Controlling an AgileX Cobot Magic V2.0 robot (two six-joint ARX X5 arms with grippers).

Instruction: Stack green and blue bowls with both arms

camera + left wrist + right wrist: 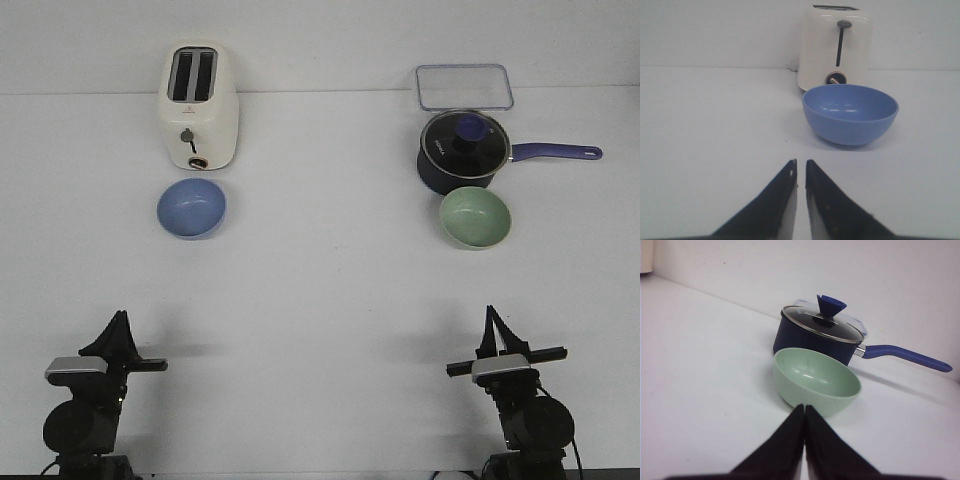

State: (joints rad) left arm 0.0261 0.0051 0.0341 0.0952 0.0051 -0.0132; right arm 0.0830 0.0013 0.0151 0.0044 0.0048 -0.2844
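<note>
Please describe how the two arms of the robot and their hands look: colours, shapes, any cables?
Both arms are black with round joint housings. Each carries a small grey box with a black bar near the wrist. The left hand and right hand end in black, pointed, wedge-shaped fingers. A thin black cable runs beside the right arm's base.

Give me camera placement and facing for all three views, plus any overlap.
Front view: above the robot, facing forward over the table; both arms show at the near edge, left tool, right tool.
Left wrist view: on the left arm, low, facing the blue bowl and the toaster behind it; its closed fingers show.
Right wrist view: on the right arm, facing the green bowl and the lidded saucepan; closed fingers show.
Shared: each wrist view's objects also appear in the front view; the wrist views share the table, the wall behind and the toaster, whose edge shows at the top left of the right wrist view.
</note>
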